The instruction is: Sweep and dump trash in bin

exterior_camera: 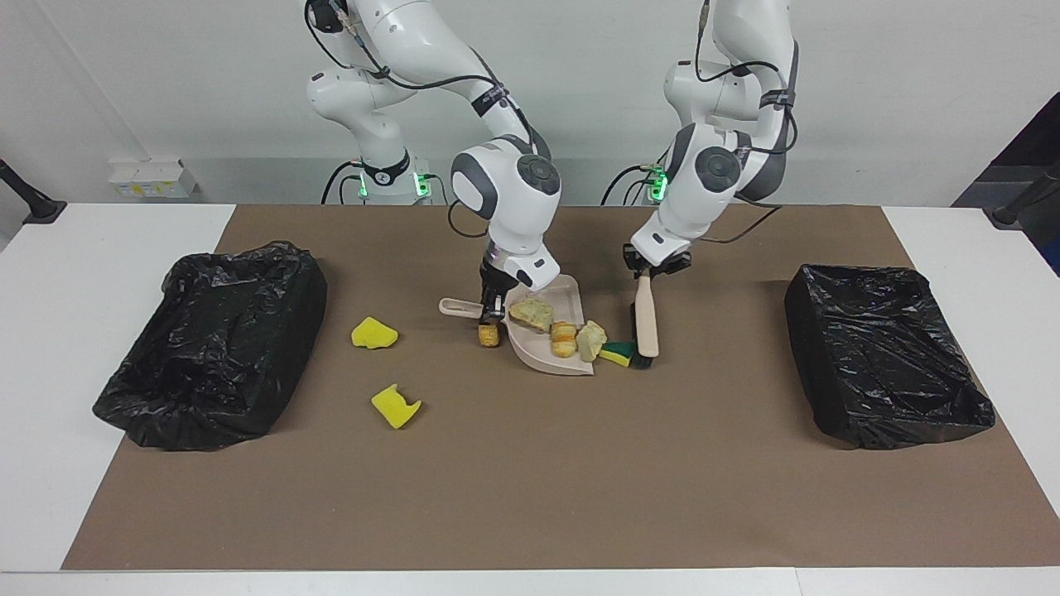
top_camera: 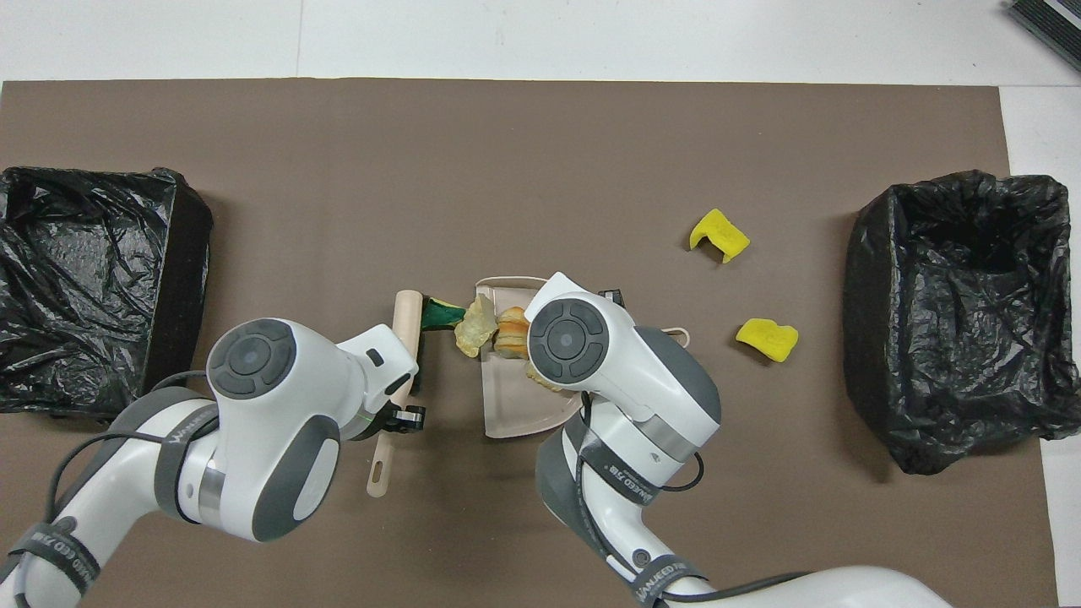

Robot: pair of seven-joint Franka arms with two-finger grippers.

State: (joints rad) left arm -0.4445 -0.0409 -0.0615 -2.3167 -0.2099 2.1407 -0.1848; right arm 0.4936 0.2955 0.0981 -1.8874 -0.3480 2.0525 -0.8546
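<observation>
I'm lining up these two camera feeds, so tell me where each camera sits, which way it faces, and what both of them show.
Facing view: high across the table, looking at the robots; both arms show from their bases, right gripper shut on the dustpan handle, left gripper shut on the brush.
Overhead view: above the robots' end, looking steeply down; the arms come in from the bottom and cover part of the dustpan.
Shared: dustpan, brush, green-backed sponge against the brush, two yellow sponge pieces, two black-lined bins, mirrored.

Both arms [exterior_camera: 397, 50] glossy white, grey round joint caps, black cables clipped outside, green base lights.
</observation>
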